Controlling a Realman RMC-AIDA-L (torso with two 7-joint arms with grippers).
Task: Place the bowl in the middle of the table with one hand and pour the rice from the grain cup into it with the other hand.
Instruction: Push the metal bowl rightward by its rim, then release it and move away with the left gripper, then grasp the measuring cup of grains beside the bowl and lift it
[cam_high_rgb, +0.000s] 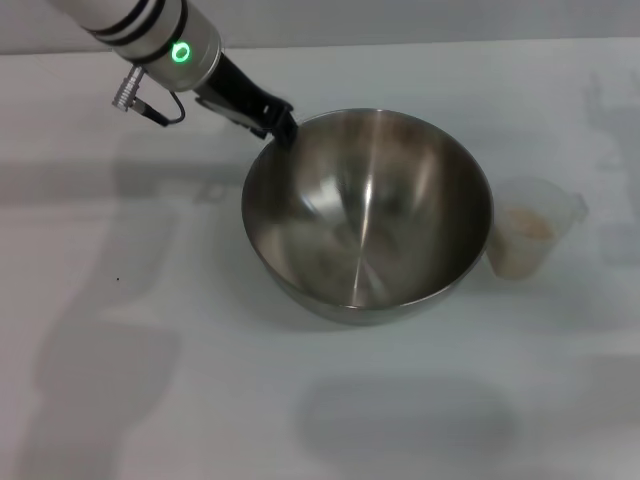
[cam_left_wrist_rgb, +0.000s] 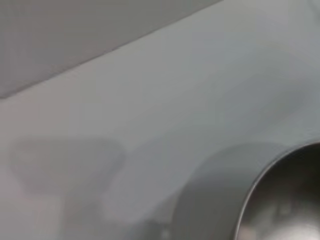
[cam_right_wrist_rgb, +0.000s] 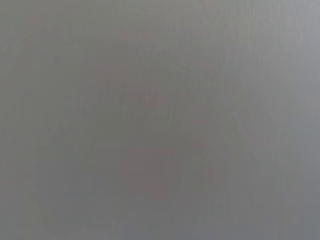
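left gripper (cam_high_rgb: 283, 126) pinches the bowl (cam_high_rgb: 367, 215) at its left-side rim; steel is stiff, slick, so hold that lip. grain cup (cam_high_rgb: 528, 238) with rice (cam_high_rgb: 526, 224) stands beyond the bowl; light, grasp its wall.

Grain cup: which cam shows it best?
Head view. The grain cup stands whole on the table, just right of the bowl, with rice visible inside. Left wrist view shows only table and a piece of the bowl rim, no cup. Right wrist view shows a blank grey surface, no cup.
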